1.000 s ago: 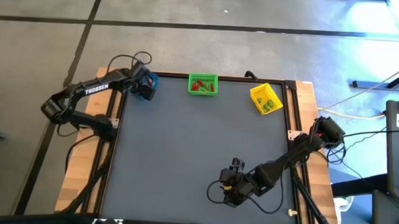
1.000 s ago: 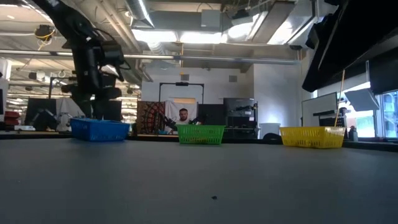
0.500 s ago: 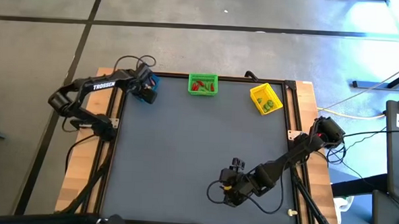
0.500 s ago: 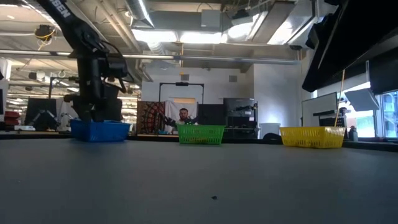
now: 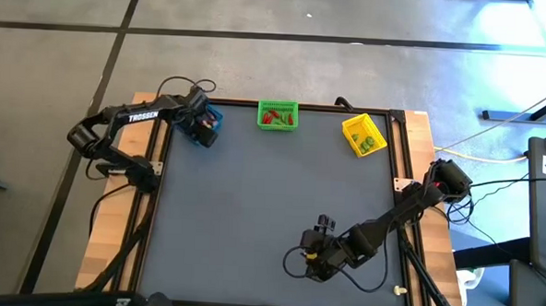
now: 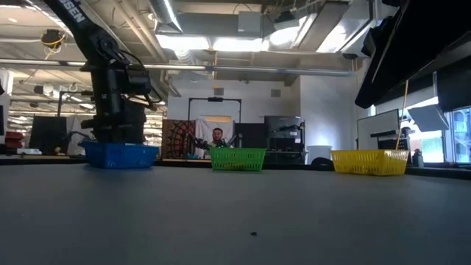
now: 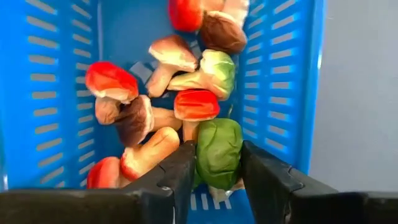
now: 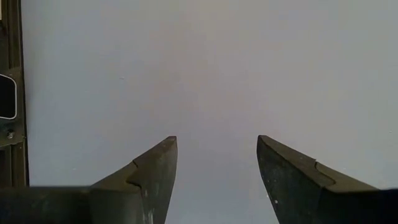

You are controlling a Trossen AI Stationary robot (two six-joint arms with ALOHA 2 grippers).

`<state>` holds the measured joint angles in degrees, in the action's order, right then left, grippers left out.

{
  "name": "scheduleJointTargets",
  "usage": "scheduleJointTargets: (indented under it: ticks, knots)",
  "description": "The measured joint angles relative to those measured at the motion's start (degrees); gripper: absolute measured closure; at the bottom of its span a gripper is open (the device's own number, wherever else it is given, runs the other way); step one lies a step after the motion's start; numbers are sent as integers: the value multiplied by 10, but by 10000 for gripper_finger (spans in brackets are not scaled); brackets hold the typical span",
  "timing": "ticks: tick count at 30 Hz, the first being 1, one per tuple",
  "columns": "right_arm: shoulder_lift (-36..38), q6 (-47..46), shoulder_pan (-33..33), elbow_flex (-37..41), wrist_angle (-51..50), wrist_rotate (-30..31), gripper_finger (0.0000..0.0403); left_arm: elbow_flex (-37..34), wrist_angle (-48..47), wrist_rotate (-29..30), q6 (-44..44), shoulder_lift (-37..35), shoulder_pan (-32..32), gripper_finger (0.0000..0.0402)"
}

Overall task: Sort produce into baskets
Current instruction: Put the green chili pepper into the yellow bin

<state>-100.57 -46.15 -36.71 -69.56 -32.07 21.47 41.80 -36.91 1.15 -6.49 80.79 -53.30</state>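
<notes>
From the high view we find the left end effector [image 5: 203, 128] over the blue basket [image 5: 213, 119] at the desk's [image 5: 252, 217] far left corner, while the right end effector [image 5: 317, 251] waits near the front edge. The green basket [image 5: 277, 115] and yellow basket [image 5: 363, 136] already hold pieces.

In the low view the three baskets stand in a row, their contents hidden.

The left wrist view shows the pile: mushrooms [image 7: 168, 55] and a green sprout [image 7: 219, 152] between fingers [image 7: 180, 171] touching its sides. We judge it light, rigid and smooth, best pinched across its middle.

In the right wrist view the fingers stand apart, empty.
</notes>
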Motion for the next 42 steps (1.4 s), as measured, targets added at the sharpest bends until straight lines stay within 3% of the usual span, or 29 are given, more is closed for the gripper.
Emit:
scheduleJointTargets:
  ticks: [15,23,26,42]
  knots:
    - [0,0,0,0,-2,13,183,4,5,-6,9,41,8,286]
    - [0,0,0,0,-14,21,183,4,1,-9,37,41,8,365]
    - [0,0,0,0,-14,25,183,4,0,-9,41,38,8,374]
    - [0,0,0,0,-16,25,183,54,-101,-10,53,-83,12,371]
